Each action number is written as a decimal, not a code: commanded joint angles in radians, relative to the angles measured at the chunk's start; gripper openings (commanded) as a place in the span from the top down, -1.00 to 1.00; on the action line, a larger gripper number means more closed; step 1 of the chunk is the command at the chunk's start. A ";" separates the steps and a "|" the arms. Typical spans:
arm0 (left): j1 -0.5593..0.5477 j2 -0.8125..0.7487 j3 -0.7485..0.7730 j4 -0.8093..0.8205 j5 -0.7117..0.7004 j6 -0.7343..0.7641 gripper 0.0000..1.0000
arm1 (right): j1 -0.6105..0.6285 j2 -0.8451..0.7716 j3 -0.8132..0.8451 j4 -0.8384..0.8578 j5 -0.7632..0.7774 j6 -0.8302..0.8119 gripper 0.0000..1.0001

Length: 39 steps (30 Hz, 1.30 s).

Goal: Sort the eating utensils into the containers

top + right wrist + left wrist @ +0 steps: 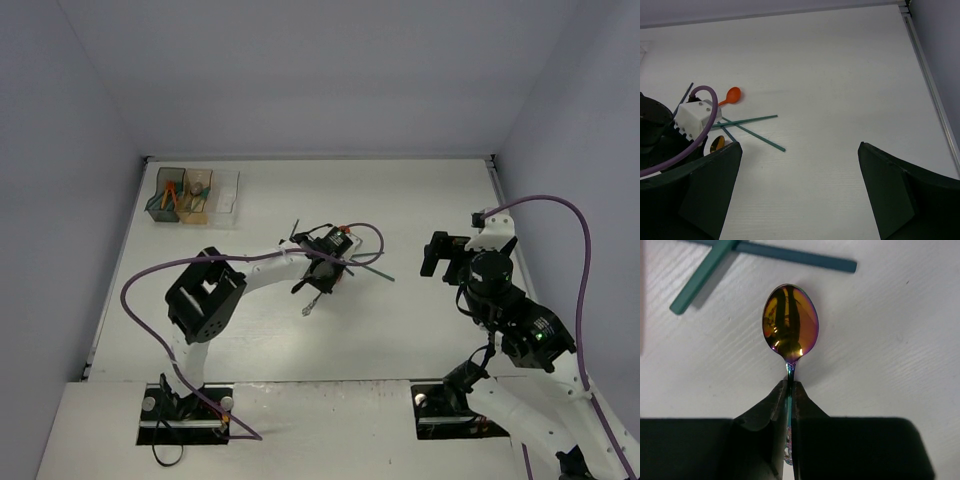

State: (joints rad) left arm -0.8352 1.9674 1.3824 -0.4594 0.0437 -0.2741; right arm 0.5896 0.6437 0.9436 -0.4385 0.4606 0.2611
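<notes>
My left gripper is shut on the thin handle of an iridescent gold spoon, whose bowl points ahead just over the table. Two teal sticks lie crossed beyond the bowl. From above, the left gripper is mid-table, with teal sticks spreading to its right. An orange spoon lies behind the left wrist, and the gold spoon bowl peeks out beside it. My right gripper hangs open and holds nothing, right of the pile. The containers stand at the far left, holding several utensils.
The table's raised edge runs along the right side, with walls around the back and sides. The left arm's purple cable loops over the near left of the table. A dark stick pokes out behind the left gripper.
</notes>
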 commanded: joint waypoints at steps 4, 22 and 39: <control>0.031 -0.212 -0.006 -0.115 -0.067 -0.009 1.00 | -0.005 0.017 0.023 0.047 0.019 0.007 -1.00; 0.688 0.018 0.556 -0.356 -0.136 0.219 1.00 | -0.004 0.078 0.029 0.049 0.015 0.004 -1.00; 0.880 0.353 1.021 -0.366 -0.091 0.264 0.89 | -0.005 0.152 0.030 0.050 0.045 -0.025 -1.00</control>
State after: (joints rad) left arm 0.0346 2.3322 2.3166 -0.8352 -0.0521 -0.0485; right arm 0.5896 0.7684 0.9440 -0.4385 0.4644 0.2529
